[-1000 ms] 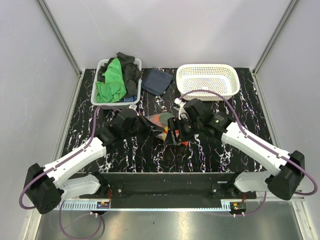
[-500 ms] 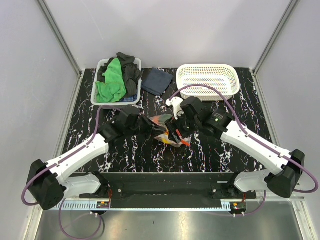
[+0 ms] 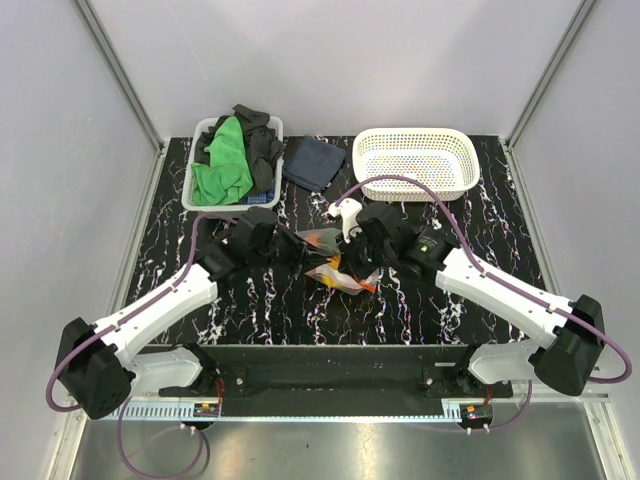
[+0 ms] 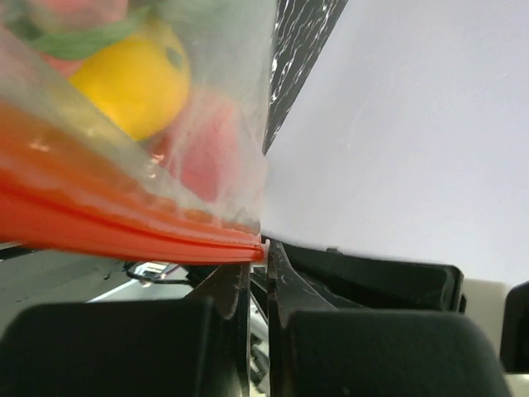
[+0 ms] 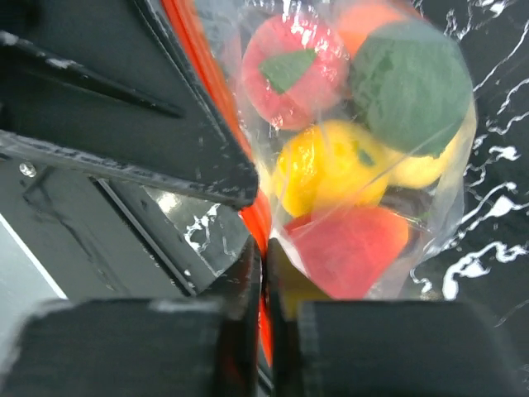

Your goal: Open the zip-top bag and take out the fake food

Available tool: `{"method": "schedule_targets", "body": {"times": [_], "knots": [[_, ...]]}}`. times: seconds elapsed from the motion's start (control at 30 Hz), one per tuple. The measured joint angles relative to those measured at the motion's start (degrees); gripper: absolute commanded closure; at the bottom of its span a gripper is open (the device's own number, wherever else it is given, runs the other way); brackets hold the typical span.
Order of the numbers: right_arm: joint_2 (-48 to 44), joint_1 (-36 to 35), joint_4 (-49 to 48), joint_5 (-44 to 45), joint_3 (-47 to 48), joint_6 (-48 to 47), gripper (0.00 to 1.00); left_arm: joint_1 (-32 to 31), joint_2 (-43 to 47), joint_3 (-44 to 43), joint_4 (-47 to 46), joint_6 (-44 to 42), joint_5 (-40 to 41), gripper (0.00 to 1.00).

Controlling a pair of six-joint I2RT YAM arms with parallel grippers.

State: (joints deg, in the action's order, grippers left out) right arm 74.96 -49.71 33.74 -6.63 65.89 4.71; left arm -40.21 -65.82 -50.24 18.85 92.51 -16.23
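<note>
Top external view: the zip-top bag [image 3: 337, 268] is held up above the black marbled table [image 3: 450, 300], about in the middle, between the two arms. The left gripper [image 3: 297, 254] meets it from the left side and the right gripper [image 3: 352, 262] from the right side, both well above the table. The jaws themselves are too small here to judge. At the back of the table stand a white perforated basket [image 3: 415, 160], a grey bin [image 3: 232, 160] filled with green and dark cloths, and between them a folded dark blue cloth [image 3: 313, 162].

Left wrist view: the left gripper [image 4: 259, 277] has its two fingers pressed almost together. The end of the red-orange zip strip [image 4: 116, 225] sits pinched between their tips. Above the strip the clear plastic of the bag bulges, and inside it the fake food [image 4: 132, 83] shows as a yellow round piece with red and green pieces beside it.

Right wrist view: the right gripper [image 5: 265, 285] also has its fingers drawn narrow, and the zip strip [image 5: 258, 217] runs down into the thin gap between them, so it grips the bag at this edge. The bag hangs just beyond the fingertips, full with a red piece with a green leaf, a dark green one, a yellow one and a red-pink one.
</note>
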Motion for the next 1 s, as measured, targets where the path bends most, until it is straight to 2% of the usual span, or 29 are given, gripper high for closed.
{"method": "schedule_targets", "body": {"times": [0.17, 0.4, 0.53, 0.73, 1.0], "knots": [[-0.3, -0.2, -2.8, 1.5, -1.0, 1.6, 1.0, 2.2, -0.4, -0.9, 1.2, 0.1, -0.8, 1.0], [-6.3, -0.3, -1.9, 3.1, -3.5, 1.9, 1.0, 8.4, 2.6, -1.1, 5.1, -4.4, -1.9, 1.0], [-7.8, -0.3, -1.1, 2.6, -4.0, 1.9, 1.0, 12.7, 4.4, -0.9, 7.7, -8.7, -1.7, 1.0], [-8.2, -0.3, -0.9, 0.7, -5.8, 3.2, 1.0, 15.6, 4.2, -2.1, 12.3, -17.5, 0.1, 1.0], [-10.6, -0.3, -1.6, -0.8, -7.0, 5.6, 1.0, 16.5, 2.7, -9.4, 15.8, -27.9, 1.8, 1.0]]}}
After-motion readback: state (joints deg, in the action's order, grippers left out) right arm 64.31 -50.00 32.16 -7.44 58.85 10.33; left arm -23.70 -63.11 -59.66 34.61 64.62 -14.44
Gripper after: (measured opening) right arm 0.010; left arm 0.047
